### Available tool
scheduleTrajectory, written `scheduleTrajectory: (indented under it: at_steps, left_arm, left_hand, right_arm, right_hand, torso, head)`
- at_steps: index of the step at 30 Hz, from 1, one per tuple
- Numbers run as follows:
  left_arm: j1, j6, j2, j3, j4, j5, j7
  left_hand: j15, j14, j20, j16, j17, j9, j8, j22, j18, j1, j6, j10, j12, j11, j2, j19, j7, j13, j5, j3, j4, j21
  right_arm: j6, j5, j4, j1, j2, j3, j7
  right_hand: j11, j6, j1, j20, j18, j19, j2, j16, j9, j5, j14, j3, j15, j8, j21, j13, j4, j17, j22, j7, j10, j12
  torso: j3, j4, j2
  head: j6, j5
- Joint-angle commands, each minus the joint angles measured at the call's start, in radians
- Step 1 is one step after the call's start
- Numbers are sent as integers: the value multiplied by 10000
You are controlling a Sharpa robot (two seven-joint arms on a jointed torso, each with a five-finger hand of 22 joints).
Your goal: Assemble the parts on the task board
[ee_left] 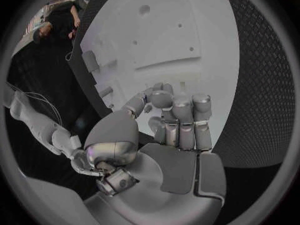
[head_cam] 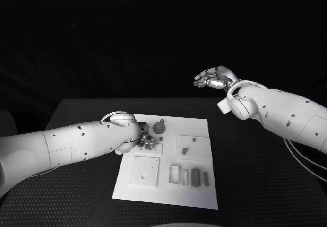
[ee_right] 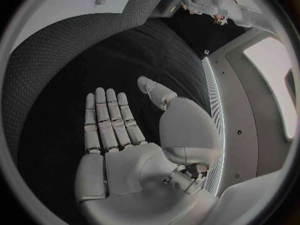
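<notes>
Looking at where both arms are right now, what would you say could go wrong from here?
1. The left robot hand is low over the task board among small parts; its curled fingers might knock the round part beside it.
2. The left arm hides that corner in the head view, so a misplaced part may go unnoticed.
3. The right robot hand hangs open, off the board, unable to steady it.

It looked like a robotics lab or test bench: a black mat-covered table (head_cam: pixel 259 156) stood against a dark backdrop, with a white task board (head_cam: pixel 197 194) carrying machined recesses and small parts (head_cam: pixel 195 176) laid at its middle. Thin cables (head_cam: pixel 303 158) ran beside the right arm (head_cam: pixel 286 113), probably rig wiring.
</notes>
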Motion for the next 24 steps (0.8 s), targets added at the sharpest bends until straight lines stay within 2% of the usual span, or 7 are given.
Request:
scheduleTrajectory:
  at_steps: [1,10,15,17,19,22,24]
  left_arm:
    - [-111,468,35,-59,76,-705,128]
    - [-118,410,38,-58,46,-634,114]
    - [-118,424,24,-58,43,-540,98]
    - [-118,392,9,-58,30,-525,79]
    - [-118,364,-7,-58,17,-524,48]
    - [-118,304,-39,-57,-11,-525,15]
    - [-118,306,-59,-57,-13,-525,12]
  left_hand:
    - [-451,133,-1086,36,-13,-21,33,189,143,106,1586,-95,58,-112,48,-50,-969,-7,-29,108,36,44]
    - [-452,122,-1085,54,-43,-5,24,183,141,98,1580,-108,76,-107,28,-48,-964,-18,-96,107,69,55]
    - [-453,82,-1085,118,-159,55,-5,159,140,-69,1577,-130,139,-82,-83,-68,-952,-74,-516,20,296,62]
    - [-457,56,-1095,157,-237,87,-31,145,152,-219,1576,-149,166,-80,-279,-82,-956,-121,-1201,-44,567,56]
    - [-468,30,-1107,191,-312,115,-61,139,167,-335,1568,-170,187,-77,-488,-104,-961,-171,-1630,-64,827,47]
    - [-489,-11,-1130,240,-424,158,-108,131,197,-594,1554,-199,214,-88,-894,-135,-962,-244,-2726,-133,1256,33]
    - [-500,-28,-1141,266,-476,178,-130,128,212,-730,1550,-214,228,-92,-1093,-154,-966,-278,-3158,-148,1479,22]
  right_arm:
    - [150,-11,12,5,5,6,111]
    - [166,-11,41,5,5,6,112]
    - [170,-11,55,5,-4,6,106]
    - [164,-11,55,5,-5,6,103]
    - [159,-11,55,5,-7,6,104]
    - [153,-11,55,5,-20,6,101]
    - [152,-11,55,5,-20,6,100]
  right_hand:
    - [11,-48,58,-20,-18,-63,-5,-40,-15,67,-30,-45,60,56,-40,-8,-22,-11,11,-11,72,-65]
    - [10,-49,52,-19,-18,-67,2,-43,-18,74,-32,-51,61,57,-46,-8,-19,-18,14,-12,77,-78]
    - [10,-53,50,-18,-19,-77,-5,-48,-22,79,-37,-59,63,57,-55,-8,-24,-25,17,-11,81,-90]
    - [9,-56,48,-17,-21,-82,-8,-51,-24,80,-40,-63,65,56,-60,-8,-25,-28,18,-10,83,-96]
    - [7,-61,47,-16,-22,-88,-12,-55,-27,82,-44,-69,68,54,-65,-7,-28,-33,20,-9,86,-102]
    - [7,-69,45,-15,-24,-96,-14,-60,-31,84,-49,-75,72,51,-72,-7,-30,-39,23,-4,90,-112]
    - [9,-75,44,-14,-24,-100,-19,-63,-35,85,-52,-81,75,48,-77,-8,-32,-43,25,0,91,-120]
  torso:
    - [-6,2,-1]
    - [1,-4,-1]
    - [4,0,0]
    - [6,0,1]
    - [8,-3,0]
    - [5,-6,-1]
    - [5,-5,-1]
  head:
    - [-1,-7]
    - [-13,1]
    - [-7,-5]
    - [-4,-6]
    - [15,-9]
    - [25,-10]
    - [24,-10]
